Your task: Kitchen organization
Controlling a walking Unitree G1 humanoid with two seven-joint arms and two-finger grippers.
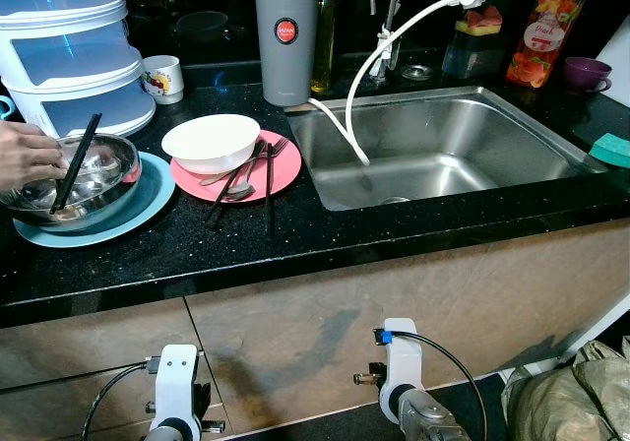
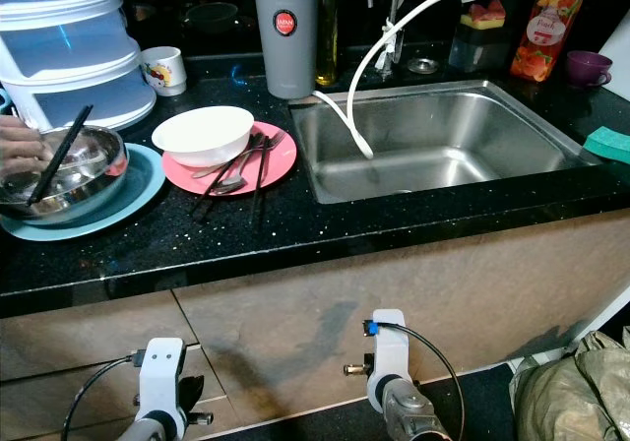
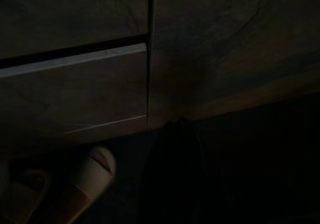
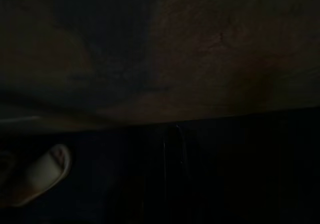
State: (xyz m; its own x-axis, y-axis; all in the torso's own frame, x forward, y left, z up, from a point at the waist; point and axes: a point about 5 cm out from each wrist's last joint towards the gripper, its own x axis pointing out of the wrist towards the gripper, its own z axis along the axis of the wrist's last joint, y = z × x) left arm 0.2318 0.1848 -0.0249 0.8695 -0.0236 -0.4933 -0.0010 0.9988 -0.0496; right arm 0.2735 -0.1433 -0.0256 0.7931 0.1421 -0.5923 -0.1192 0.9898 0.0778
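Note:
A white bowl (image 1: 211,141) rests on a pink plate (image 1: 285,170) on the black counter, with a fork, a spoon and dark chopsticks (image 1: 239,177) lying across the plate. To the left, a steel bowl (image 1: 98,177) sits on a light blue plate (image 1: 148,205). A person's hand (image 1: 25,156) holds black chopsticks (image 1: 77,160) in that bowl. The steel sink (image 1: 472,131) lies to the right, and a white hose (image 1: 366,82) hangs into it. My left arm (image 1: 175,387) and right arm (image 1: 399,372) hang idle below the counter, in front of the cabinet doors.
A stacked white and blue container (image 1: 74,52), a mug (image 1: 162,77) and a grey filter canister (image 1: 285,37) line the back. Right of the sink are a soap bottle (image 1: 544,28), a purple cup (image 1: 587,72) and a green sponge (image 1: 612,149). A sack (image 1: 571,392) lies on the floor, and a slipper (image 3: 95,171) lies by the cabinets.

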